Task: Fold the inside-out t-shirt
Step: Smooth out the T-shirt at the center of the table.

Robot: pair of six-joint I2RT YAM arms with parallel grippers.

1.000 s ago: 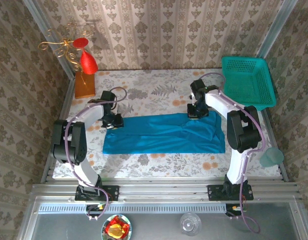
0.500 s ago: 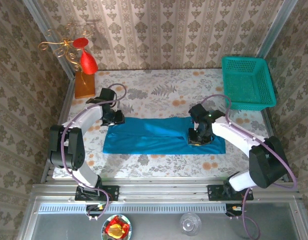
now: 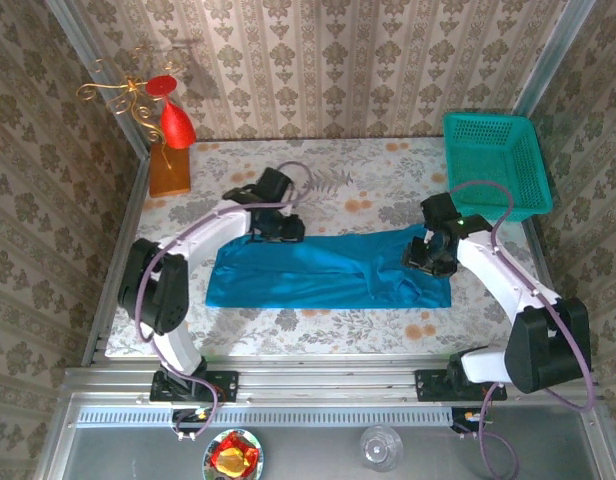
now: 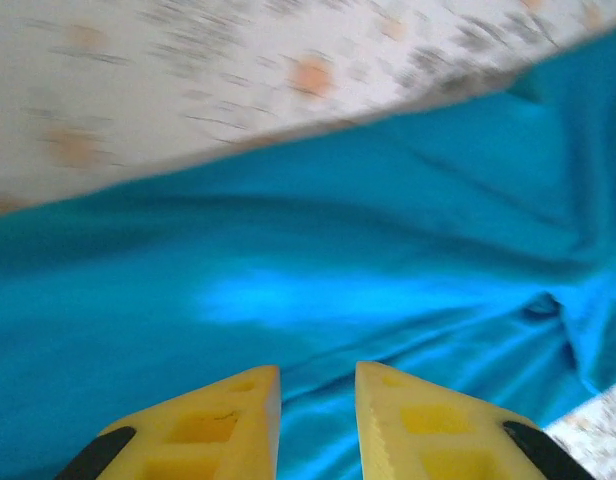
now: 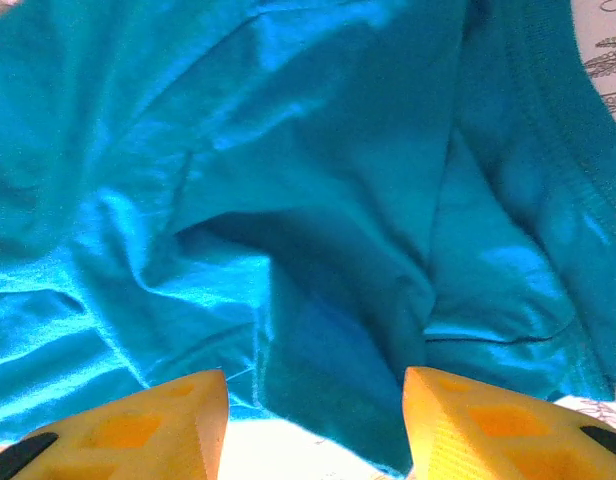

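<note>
Counts were taken, with places referred to the t-shirt point(image 3: 318, 272). T-shirts: one, teal-blue, lying on the table point(image 3: 338, 165). Tables: one. Robot arms: two, the left arm point(image 3: 198, 228) and the right arm point(image 3: 493, 270). Grippers: two, the left gripper point(image 3: 285, 230) at the t-shirt's far edge and the right gripper point(image 3: 426, 258) over its right end. Yellow fingers point(image 4: 218, 420): two were counted in each wrist view, four in all. Baskets: one green mesh basket point(image 3: 493, 160), beyond the t-shirt's right end. Beyond its left end: one red vase point(image 3: 176, 125), one wooden block point(image 3: 169, 170), one gold wire ornament point(image 3: 118, 95). Nearer than the t-shirt, off the table: one glass point(image 3: 380, 447), one dish point(image 3: 233, 455).
</note>
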